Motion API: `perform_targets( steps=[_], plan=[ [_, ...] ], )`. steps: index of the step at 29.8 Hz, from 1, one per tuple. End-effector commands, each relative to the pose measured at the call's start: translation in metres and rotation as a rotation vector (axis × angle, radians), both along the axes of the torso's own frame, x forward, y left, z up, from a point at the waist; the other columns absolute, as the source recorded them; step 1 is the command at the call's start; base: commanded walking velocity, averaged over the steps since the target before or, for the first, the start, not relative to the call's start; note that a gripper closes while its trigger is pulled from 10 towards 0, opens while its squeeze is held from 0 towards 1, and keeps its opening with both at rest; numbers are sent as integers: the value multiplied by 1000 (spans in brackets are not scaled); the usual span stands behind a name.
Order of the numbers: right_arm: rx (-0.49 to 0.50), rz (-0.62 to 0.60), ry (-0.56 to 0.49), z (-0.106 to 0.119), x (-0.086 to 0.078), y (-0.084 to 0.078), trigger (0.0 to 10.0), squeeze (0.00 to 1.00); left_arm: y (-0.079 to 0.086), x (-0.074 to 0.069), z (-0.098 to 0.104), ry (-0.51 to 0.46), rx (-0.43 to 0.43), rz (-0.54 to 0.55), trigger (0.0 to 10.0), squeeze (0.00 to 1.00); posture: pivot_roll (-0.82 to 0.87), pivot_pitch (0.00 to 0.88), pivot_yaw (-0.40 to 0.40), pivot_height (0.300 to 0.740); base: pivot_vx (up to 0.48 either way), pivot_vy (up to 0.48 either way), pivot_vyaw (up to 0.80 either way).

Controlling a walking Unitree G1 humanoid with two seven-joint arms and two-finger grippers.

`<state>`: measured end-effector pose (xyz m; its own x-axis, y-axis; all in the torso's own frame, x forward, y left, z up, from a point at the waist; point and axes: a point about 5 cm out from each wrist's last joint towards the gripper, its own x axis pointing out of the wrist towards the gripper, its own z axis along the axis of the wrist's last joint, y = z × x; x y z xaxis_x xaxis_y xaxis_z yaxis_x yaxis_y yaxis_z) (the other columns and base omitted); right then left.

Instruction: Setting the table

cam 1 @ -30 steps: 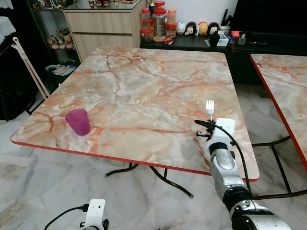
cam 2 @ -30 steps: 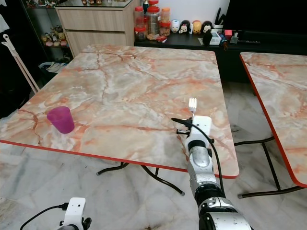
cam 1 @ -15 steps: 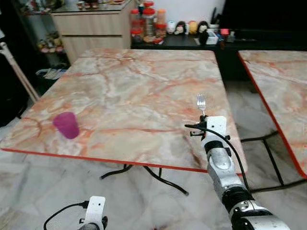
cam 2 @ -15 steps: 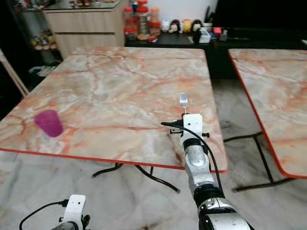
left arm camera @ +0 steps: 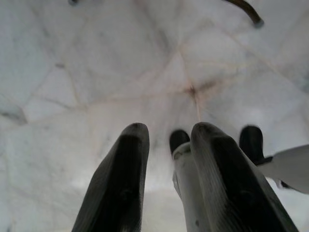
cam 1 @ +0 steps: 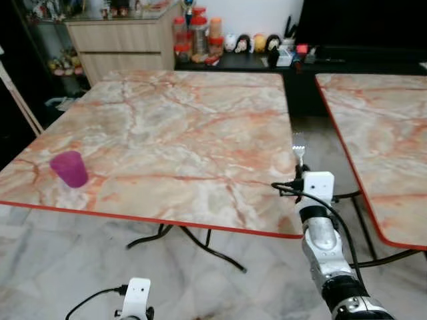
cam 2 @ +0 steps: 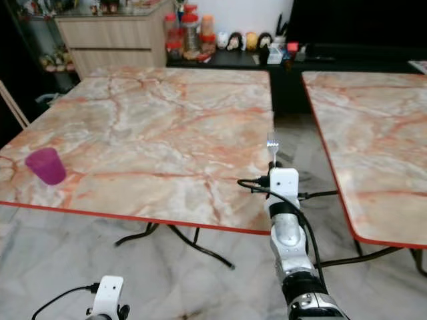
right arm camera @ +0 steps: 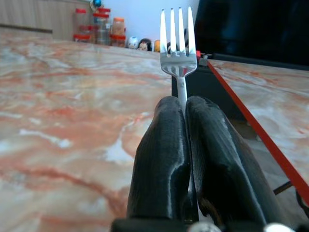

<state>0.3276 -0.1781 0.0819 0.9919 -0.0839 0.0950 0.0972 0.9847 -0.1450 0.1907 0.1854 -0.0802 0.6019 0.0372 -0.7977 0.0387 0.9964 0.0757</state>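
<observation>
A purple cup (cam 1: 69, 168) stands upright near the front left of the marble table (cam 1: 173, 127). My right gripper (right arm camera: 181, 104) is shut on the handle of a silver fork (right arm camera: 177, 43), tines pointing forward. In the eye views the fork (cam 1: 299, 148) is by the table's right edge near the front corner, above the white wrist block (cam 1: 319, 187). My left gripper (left arm camera: 166, 137) hangs low over the tiled floor, fingers apart with nothing between them.
A second marble table (cam 1: 373, 120) stands to the right across a narrow gap. Behind are a wooden cabinet (cam 1: 120, 40), jars (cam 1: 193, 33) and a dark sideboard (cam 1: 333, 63) with figurines. Black folding legs (cam 1: 200, 243) spread under the table.
The whole view has shifted, so the camera moved. The fork and right gripper, earlier over the table's front right part, are now at its right edge. The grip is unchanged.
</observation>
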Motion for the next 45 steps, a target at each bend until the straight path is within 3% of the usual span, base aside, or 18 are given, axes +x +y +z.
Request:
perform_targets(
  steps=[1, 13, 30, 38, 39, 45],
  plan=[
    [5, 4, -13, 1, -1, 3, 10000, 0, 4, 1, 1, -3, 8, 8, 10000, 0, -79, 0, 5, 740, 0, -311, 0],
    [5, -59, 118, -34, -24, -9, 10000, 0, 5, 1, 1, -5, 5, 20, 10000, 0, -76, 0, 6, 740, 0, -22, 0],
    [44, -95, 466, -97, -66, -21, 10000, 0, 4, -2, -1, 5, 2, 10, 10000, 0, -73, 0, 6, 740, 0, 0, 0],
    [105, -168, 699, -133, -104, -28, 10000, 0, 6, -4, -1, 18, 10, -6, 10000, 0, -70, 0, 6, 740, 0, 0, 0],
    [108, -182, 757, -141, -115, -30, 10000, 0, 6, -4, -2, 24, 13, -10, 10000, 0, -68, 0, 5, 740, 0, 0, 0],
    [142, -215, 867, -157, -144, -33, 10000, 0, 3, -6, -3, 31, 13, -10, 10000, 0, -66, 0, 1, 740, 0, 0, 0]
  ],
)
